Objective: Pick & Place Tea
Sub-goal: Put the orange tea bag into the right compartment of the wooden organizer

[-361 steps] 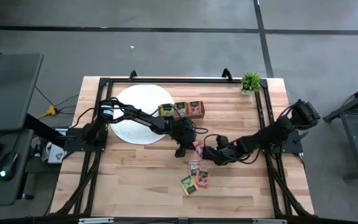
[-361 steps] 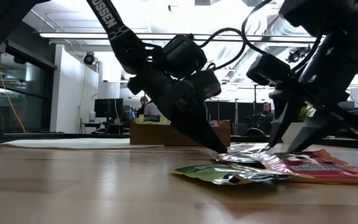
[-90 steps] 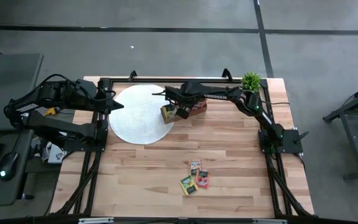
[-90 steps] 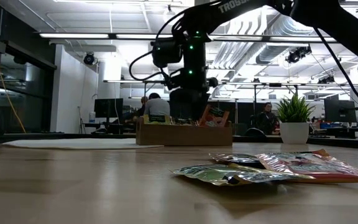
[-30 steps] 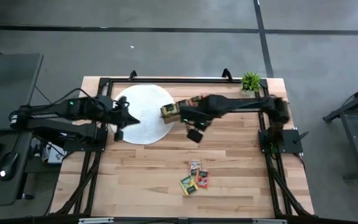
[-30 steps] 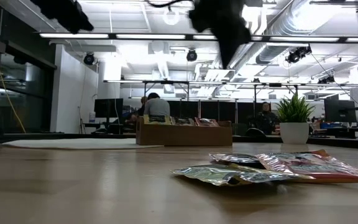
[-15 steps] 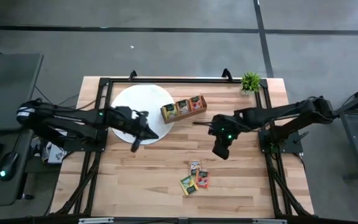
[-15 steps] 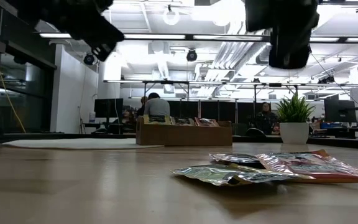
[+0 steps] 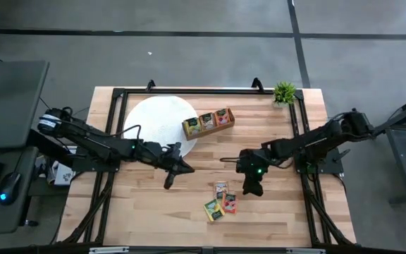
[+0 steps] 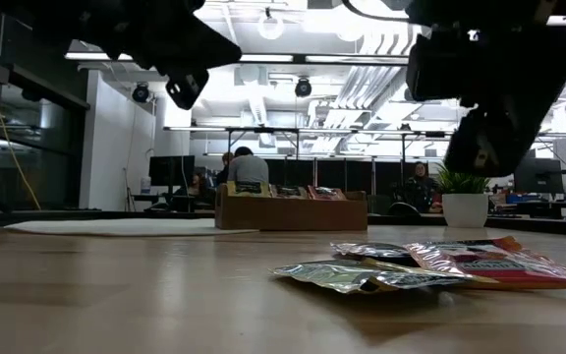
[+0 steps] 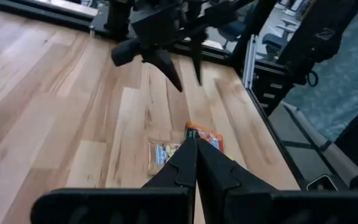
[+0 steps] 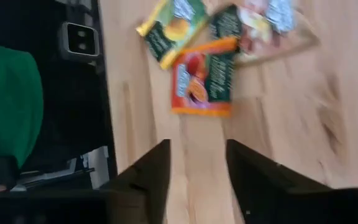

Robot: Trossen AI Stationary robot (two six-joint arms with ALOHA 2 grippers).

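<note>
Several tea packets [image 9: 221,200] in green, yellow and red lie in a loose heap on the wooden table near its front middle; the low view shows them flat on the wood [image 10: 416,265]. My right gripper [image 12: 197,167] hovers open just right of and behind the heap [image 9: 251,186], slanting down, with nothing between its fingers. My left gripper [image 11: 196,155] is shut and empty, left of the heap [image 9: 185,167], above the table and pointing toward it. More packets stand in the wooden tray [image 9: 208,122] at the back.
A round white mat [image 9: 157,127] lies at the back left, beside the tray. A small potted plant [image 9: 284,92] stands at the back right corner. Black frame rails run along the table's edges. Bare wood lies between the heap and the tray.
Both arms have risen over the middle of the table. My left gripper now hangs between the white mat and the heap. My right gripper rose a little, tipped downward, and now hangs close beside the packets. The red packet that was between my grippers is gone from there; the others in the heap have not moved.
</note>
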